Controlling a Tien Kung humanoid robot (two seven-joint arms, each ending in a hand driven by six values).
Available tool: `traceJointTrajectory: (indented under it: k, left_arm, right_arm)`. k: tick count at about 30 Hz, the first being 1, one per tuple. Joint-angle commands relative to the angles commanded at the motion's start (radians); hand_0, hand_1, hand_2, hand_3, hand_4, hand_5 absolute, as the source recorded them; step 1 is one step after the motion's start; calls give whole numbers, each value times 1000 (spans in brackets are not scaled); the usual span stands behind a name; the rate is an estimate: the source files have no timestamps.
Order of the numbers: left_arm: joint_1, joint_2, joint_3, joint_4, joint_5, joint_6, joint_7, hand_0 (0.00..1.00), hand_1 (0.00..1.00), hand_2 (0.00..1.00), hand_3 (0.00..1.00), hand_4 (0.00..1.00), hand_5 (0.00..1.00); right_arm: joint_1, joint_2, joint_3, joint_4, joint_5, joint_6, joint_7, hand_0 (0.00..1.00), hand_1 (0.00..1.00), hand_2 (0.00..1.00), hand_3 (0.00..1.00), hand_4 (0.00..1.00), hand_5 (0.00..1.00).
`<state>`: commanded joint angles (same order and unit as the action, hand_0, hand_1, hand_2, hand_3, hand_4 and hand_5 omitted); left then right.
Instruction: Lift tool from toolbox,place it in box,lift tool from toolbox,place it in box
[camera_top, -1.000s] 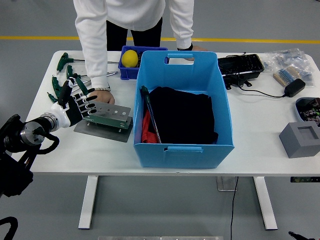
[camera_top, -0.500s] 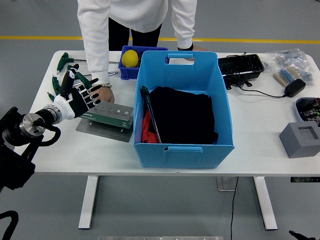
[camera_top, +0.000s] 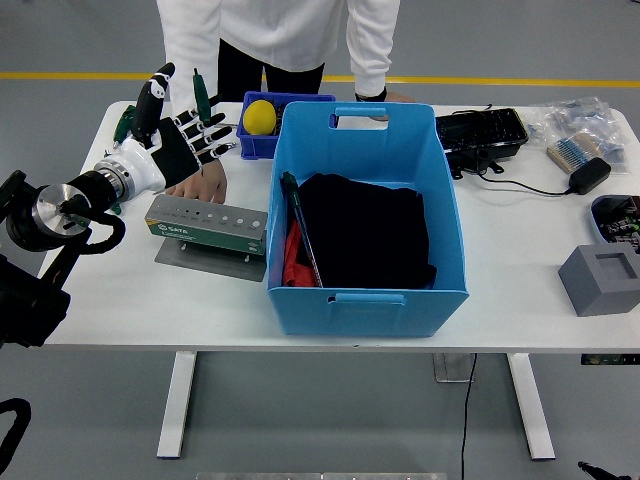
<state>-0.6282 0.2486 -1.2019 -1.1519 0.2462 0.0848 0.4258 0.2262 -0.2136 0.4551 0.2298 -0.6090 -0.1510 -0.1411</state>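
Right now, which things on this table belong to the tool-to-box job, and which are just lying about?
Job:
- left hand, raised, holding a green-handled tool
- tool holder
- large blue box, one green-handled tool already inside
- person's hand by the holder

Lying about:
- yellow ball in small blue bin
- black tray
- brush
- grey block

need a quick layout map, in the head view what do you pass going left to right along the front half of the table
green tool holder → big blue box → grey block
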Motion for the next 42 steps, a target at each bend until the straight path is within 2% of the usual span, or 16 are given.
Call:
traceJointTrajectory:
  k: [7,11,15,20,22,23,26,28,29,34,36,42]
  left_arm:
    - [-69,-9,73,-52,-47,-4,-6,267,430,561,628,871,998]
    - [-123,-27,160,-64,-75,-20,-14,266,430,562,626,873,998]
    - [-166,-44,267,-43,-85,-46,-19,266,430,562,626,873,998]
    - [-214,-49,426,32,-45,-109,-7,267,438,573,640,873,998]
    - [-235,-47,488,65,5,-154,13,267,438,573,640,873,998]
    - [-246,-46,517,80,42,-188,30,354,553,713,795,897,998]
    - [-283,-46,581,109,159,-287,63,354,553,713,795,897,998]
    - [-303,-52,610,127,249,-333,64,354,553,713,795,897,998]
    - [-314,-57,621,142,288,-351,61,426,610,782,836,941,998]
    - [-340,-79,625,183,495,-387,40,426,610,782,836,941,998]
    - [-346,-85,615,186,578,-398,29,415,616,767,868,939,998]
    - [-363,-98,582,177,828,-420,-2,404,604,756,876,944,998]
  right_arm:
    - [2,-1,-1,1,2,0,0,625,598,663,538,776,658]
    - [1,-2,-2,1,2,0,-1,625,598,663,539,778,659]
    - [0,-2,1,2,-3,0,-3,625,598,663,539,778,659]
    - [0,-2,3,3,-7,0,-4,625,599,662,539,779,661]
    - [0,-2,3,3,-6,-1,-4,625,599,662,539,779,661]
    - [0,-2,3,3,-6,-1,-4,625,600,662,538,779,658]
    - [1,-4,4,3,-9,-1,-4,625,600,662,538,779,658]
    - [1,-4,5,4,-11,-1,-5,625,600,662,538,779,658]
    - [1,-4,6,4,-12,0,-6,625,598,663,540,780,659]
    - [2,-5,7,5,-16,1,-7,625,598,663,540,780,659]
    - [3,-6,6,5,-16,2,-7,626,599,663,540,781,659]
    - [7,-8,2,5,-8,1,-6,626,599,662,540,781,660]
